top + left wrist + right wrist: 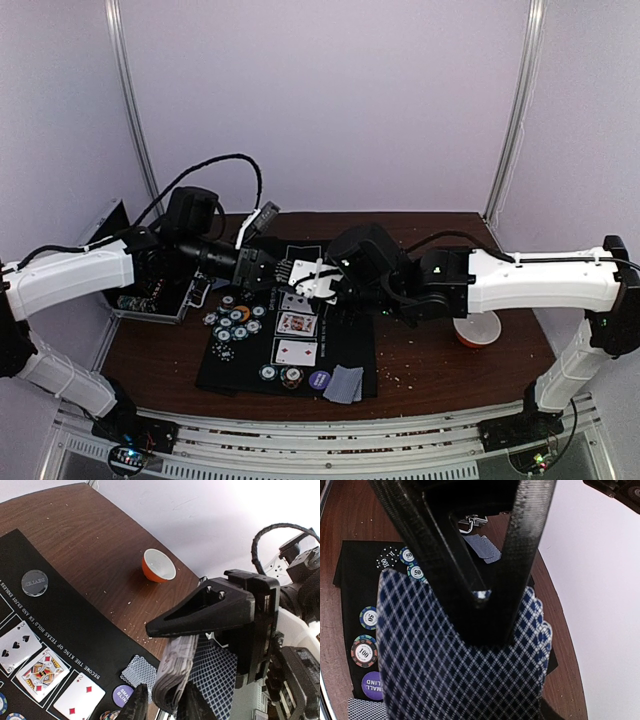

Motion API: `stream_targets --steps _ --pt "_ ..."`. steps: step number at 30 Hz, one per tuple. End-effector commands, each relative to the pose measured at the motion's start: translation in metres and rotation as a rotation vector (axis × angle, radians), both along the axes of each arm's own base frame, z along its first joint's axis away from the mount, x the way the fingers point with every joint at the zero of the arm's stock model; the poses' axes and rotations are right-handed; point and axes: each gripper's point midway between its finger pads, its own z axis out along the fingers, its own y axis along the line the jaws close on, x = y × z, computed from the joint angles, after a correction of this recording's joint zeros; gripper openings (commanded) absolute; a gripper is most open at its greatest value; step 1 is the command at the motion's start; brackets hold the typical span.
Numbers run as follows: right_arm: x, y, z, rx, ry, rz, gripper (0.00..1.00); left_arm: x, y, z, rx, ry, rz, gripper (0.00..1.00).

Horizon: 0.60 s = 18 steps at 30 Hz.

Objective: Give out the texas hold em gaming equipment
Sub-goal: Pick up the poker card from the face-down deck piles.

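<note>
Dark wood counter (440, 350) from above: matte black mat (240, 375) already carries three face-up cards (297, 323) and flat round chips (233, 322); more dealing likely remains. Left wrist: left pincer (165, 707) clamps the thick deck (172, 672) in the air, glossy bowl (159, 566) behind. Right wrist: right pincer (480, 596) seems clenched on that same thick, diamond-backed deck

You've got a brown wood table (440, 350) with a black mat (245, 372) lying mid-left, an orange bowl (477, 332) at right, and crumbs (405, 378) between.
</note>
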Motion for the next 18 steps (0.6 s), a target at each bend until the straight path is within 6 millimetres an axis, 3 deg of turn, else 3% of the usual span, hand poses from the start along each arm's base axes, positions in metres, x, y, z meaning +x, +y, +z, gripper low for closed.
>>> stream_targets --steps 1,5,12,15,18 --pt "0.001 -0.003 0.011 0.029 -0.024 -0.020 0.45 0.008 0.008 -0.007 0.062 -0.039 0.058 0.25" --pt "0.001 -0.004 0.010 0.025 -0.024 -0.022 0.45 0.008 0.010 -0.005 0.068 -0.051 0.062 0.24" --pt "0.001 -0.004 0.010 0.027 -0.022 -0.025 0.45 0.007 0.013 0.016 0.034 -0.100 0.073 0.26" --pt "0.001 -0.004 0.009 0.023 -0.021 -0.023 0.45 0.005 0.015 0.019 0.037 -0.105 0.065 0.34" --pt "0.001 -0.003 0.010 0.024 -0.021 -0.023 0.45 0.002 0.015 0.019 0.044 -0.100 0.053 0.48"
